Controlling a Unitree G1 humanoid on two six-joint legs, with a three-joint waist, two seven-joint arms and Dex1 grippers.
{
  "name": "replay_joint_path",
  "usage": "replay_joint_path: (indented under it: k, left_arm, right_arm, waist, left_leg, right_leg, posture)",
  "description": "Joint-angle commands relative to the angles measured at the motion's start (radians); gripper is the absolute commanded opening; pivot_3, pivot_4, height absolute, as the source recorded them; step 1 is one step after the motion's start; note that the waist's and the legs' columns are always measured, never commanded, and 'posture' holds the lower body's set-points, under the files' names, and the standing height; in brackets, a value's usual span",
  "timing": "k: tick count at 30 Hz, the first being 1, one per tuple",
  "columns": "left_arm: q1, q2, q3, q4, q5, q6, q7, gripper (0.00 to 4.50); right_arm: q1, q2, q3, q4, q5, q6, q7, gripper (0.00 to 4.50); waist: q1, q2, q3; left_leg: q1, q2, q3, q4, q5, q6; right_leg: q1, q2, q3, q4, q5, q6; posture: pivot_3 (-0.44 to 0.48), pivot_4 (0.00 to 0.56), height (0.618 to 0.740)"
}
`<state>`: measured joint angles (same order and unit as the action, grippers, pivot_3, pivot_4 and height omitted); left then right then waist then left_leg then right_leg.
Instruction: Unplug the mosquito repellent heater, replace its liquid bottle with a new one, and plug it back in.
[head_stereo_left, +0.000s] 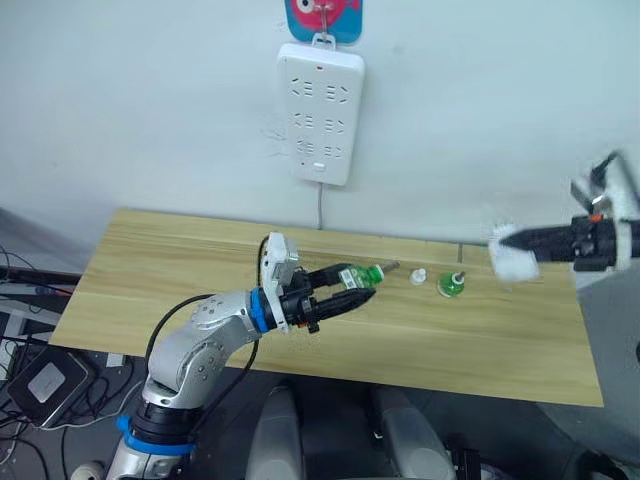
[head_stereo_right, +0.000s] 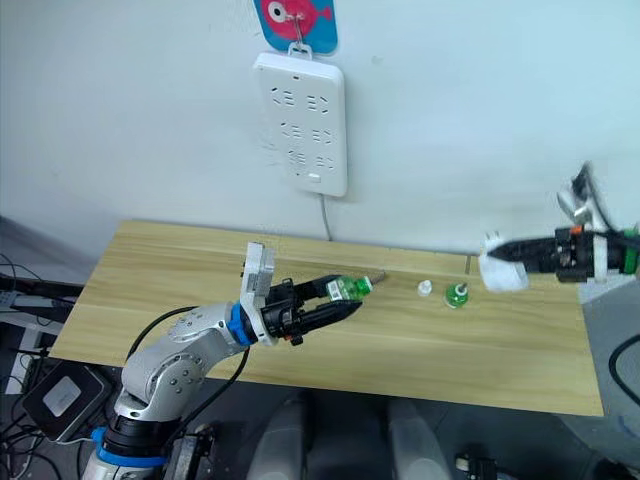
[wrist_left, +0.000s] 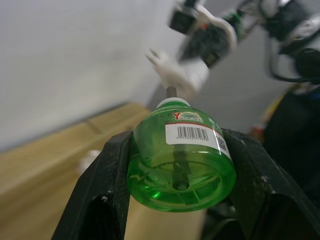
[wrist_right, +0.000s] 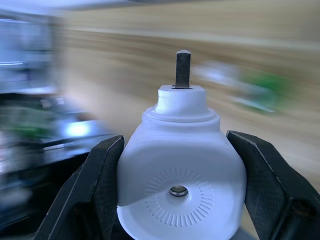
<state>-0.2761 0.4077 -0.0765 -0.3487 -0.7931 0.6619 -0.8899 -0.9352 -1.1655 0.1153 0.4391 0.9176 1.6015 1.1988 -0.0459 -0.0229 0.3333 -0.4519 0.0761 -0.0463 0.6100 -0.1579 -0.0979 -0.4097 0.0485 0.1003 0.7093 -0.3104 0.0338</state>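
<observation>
Here the left arm bends at the elbow and reaches forward over the wooden table (head_stereo_left: 180, 262), its left gripper (head_stereo_left: 345, 298) clamped on a green liquid bottle (head_stereo_left: 362, 277) held on its side above the tabletop, wick end pointing away from the wrist. In the left wrist view, the black fingers (wrist_left: 107, 190) press both flanks of that bottle, green liquid showing through its clear wall. The right arm stretches in level from the right, above the table's far right end; the right gripper (head_stereo_right: 500, 262) is closed around the mosquito repellent heater (head_stereo_right: 502, 271), though it shows blurred. A second green bottle (head_stereo_left: 451, 284) stands on the table beside a small white cap (head_stereo_left: 418, 277). The white power strip (head_stereo_left: 321, 112) hangs on the wall.
</observation>
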Motion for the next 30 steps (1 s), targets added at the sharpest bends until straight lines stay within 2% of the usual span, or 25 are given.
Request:
replay_joint_path:
  k: [1,6,14,22,30]
  left_arm:
    - [-0.074,-0.016,-0.008,-0.013,-0.106,0.079,-0.038,2.27]
    - [-0.16,-0.062,-0.025,0.045,-0.1,0.089,-0.043,2.27]
    - [-0.218,-0.136,-0.075,0.113,-0.03,0.034,-0.054,2.27]
    - [-0.255,-0.179,-0.074,0.141,-0.015,0.015,-0.059,2.27]
    - [-0.259,-0.195,-0.078,0.131,-0.023,0.021,-0.059,2.27]
  right_arm:
    - [-0.049,-0.056,0.093,-0.003,0.275,0.013,0.016,2.92]
    - [-0.103,-0.088,0.191,0.004,0.553,0.013,-0.119,2.92]
    - [-0.139,-0.079,0.238,0.024,0.885,0.013,-0.39,2.92]
    - [-0.113,-0.082,0.232,0.026,1.02,0.013,-0.543,2.92]
    - [-0.103,-0.065,0.211,0.027,1.055,0.013,-0.605,2.92]
  waist:
    - [0.008,-0.001,0.001]
    - [0.014,-0.001,0.001]
    - [0.015,-0.001,0.001]
    - [0.016,-0.001,0.001]
    - [0.016,-0.001,0.001]
  left_leg:
    - [0.0,0.0,0.0,0.0,0.0,0.0]
    - [-0.003,-0.001,0.001,0.0,-0.001,0.002]
    - [-0.006,-0.001,0.0,0.0,-0.004,0.006]
    - [-0.007,-0.001,-0.001,0.001,-0.004,0.006]
    - [-0.008,-0.001,-0.001,0.001,-0.004,0.006]
  right_leg:
    - [0.0,0.0,0.0,-0.001,0.0,0.0]
    - [0.0,-0.001,0.001,-0.007,0.001,0.001]
    - [0.0,-0.001,-0.001,-0.01,0.002,-0.001]
    - [0.0,-0.001,-0.002,-0.011,0.002,0.0]
    - [0.0,-0.001,-0.002,-0.011,0.002,0.0]
  posture:
    - [-0.016,0.329,0.74]
    - [-0.022,0.329,0.74]
    - [-0.021,0.327,0.74]
    - [-0.015,0.324,0.74]
    - [-0.013,0.318,0.74]
